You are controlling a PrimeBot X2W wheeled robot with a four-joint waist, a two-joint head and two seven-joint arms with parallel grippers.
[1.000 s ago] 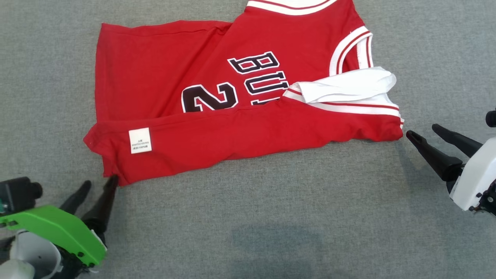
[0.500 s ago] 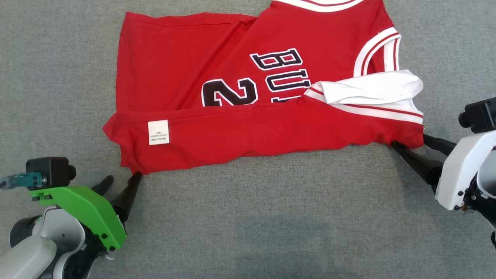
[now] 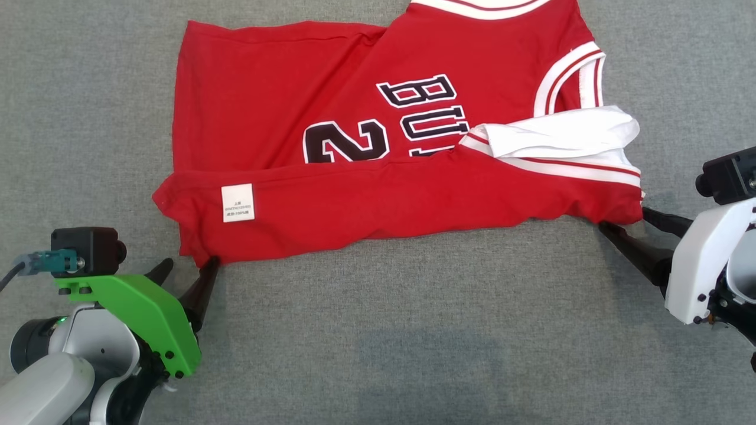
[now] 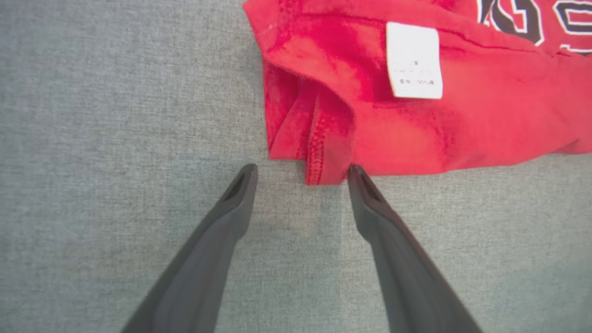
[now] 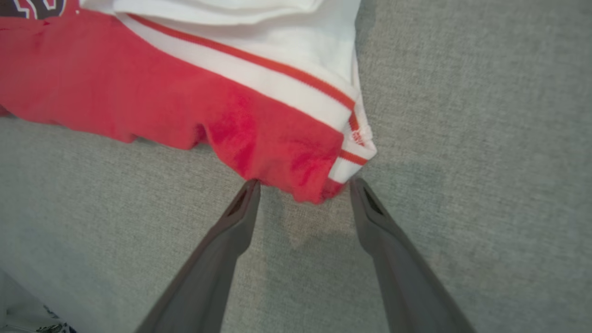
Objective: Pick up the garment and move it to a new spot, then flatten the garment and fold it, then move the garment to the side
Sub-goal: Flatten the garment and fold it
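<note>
— While we are sizing up the job, how far are we getting with the garment [image 3: 378, 147]?

— We are looking at it lying spread on the grey fabric surface [image 3: 413, 330]. Its near edge is turned up over the number, so the care label [image 3: 238, 202] is facing upward. We are judging the move and the flattening as done, and the folding as only begun.

— Are we gripping anything?

— No. We are holding the left gripper [image 3: 190, 264] spread wide, with its fingers straddling the hem corner. The right gripper [image 3: 625, 218] is equally wide around the shoulder corner with the white trim [image 5: 277, 88]. Neither one is pinching cloth.

— So what are we leaving undone?

— We are expecting to clamp both corners and carry the remaining folds through. After that we are shifting the folded garment to the side.
</note>
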